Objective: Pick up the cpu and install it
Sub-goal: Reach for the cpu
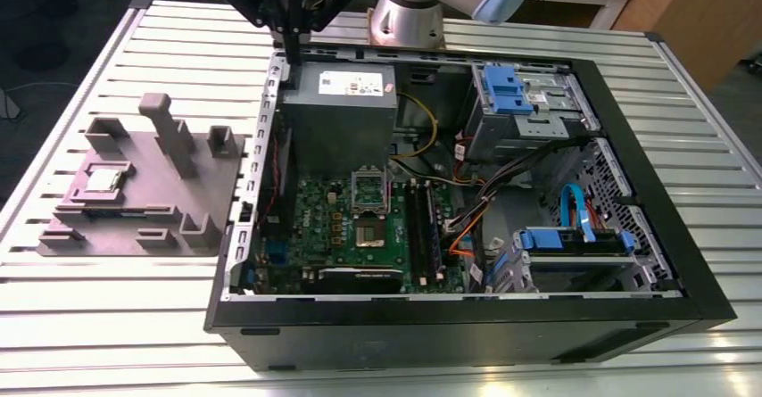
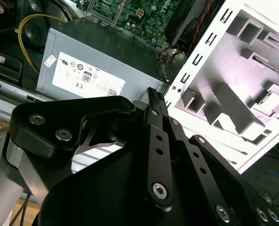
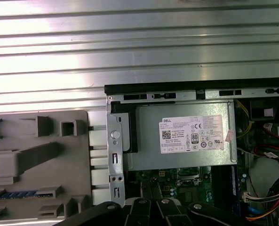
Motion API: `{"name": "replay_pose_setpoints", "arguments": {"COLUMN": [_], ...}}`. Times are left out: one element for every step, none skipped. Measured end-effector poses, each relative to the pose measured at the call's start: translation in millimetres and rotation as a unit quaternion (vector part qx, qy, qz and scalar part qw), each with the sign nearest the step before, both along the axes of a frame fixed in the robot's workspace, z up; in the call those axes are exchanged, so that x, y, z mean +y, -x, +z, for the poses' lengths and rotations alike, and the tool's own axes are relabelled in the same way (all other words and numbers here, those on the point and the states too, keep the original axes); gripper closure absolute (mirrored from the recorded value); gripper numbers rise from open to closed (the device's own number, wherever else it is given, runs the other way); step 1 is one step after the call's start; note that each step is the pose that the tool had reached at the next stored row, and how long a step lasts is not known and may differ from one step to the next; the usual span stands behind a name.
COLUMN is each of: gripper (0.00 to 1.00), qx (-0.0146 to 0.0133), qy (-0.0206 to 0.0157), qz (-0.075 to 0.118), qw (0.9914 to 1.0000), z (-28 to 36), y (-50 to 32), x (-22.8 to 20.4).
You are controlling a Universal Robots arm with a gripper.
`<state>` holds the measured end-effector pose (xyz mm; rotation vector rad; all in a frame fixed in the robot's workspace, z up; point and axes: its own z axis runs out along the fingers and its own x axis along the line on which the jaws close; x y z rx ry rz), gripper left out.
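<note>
Your end effector (image 1: 289, 47) hangs closed and empty over the case's (image 1: 476, 321) back edge by the power supply (image 1: 339, 103), while the cpu (image 1: 103, 179) lies flat on the fixture (image 1: 155, 196) on the table (image 1: 95, 308), well apart, between 7 and 8 o'clock in the exterior view.

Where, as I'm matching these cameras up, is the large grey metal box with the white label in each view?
Exterior view: the grey metal box sits at the far end of the open black case, toward the exterior view's left.
Second wrist view: the box lies just beyond the black gripper, its label showing.
First wrist view: the box sits inside the case's black edge.
Shared landmark: the green circuit board bordering the box.
</note>
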<state>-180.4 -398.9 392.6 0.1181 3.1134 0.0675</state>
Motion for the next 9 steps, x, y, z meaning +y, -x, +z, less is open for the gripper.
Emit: {"name": "replay_pose_setpoints", "arguments": {"gripper": [0.9,0.9,0.9,0.9,0.9,0.9,0.9,0.9,0.9], "qx": [0.0,0.0,0.0,0.0,0.0,0.0,0.0,0.0,0.0], "qy": [0.0,0.0,0.0,0.0,0.0,0.0,0.0,0.0,0.0], "qz": [0.0,0.0,0.0,0.0,0.0,0.0,0.0,0.0,0.0], "qw": [1.0,1.0,1.0,1.0,1.0,1.0,1.0,1.0,1.0], "z": [0.0,0.0,0.0,0.0,0.0,0.0,-0.1,-0.1,-0.1], "y": [0.3,0.6,0.8,1.1,1.3,1.6,1.9,2.2,2.5], "x": [0.0,0.0,0.0,0.0,0.0,0.0,0.0,0.0,0.0]}}
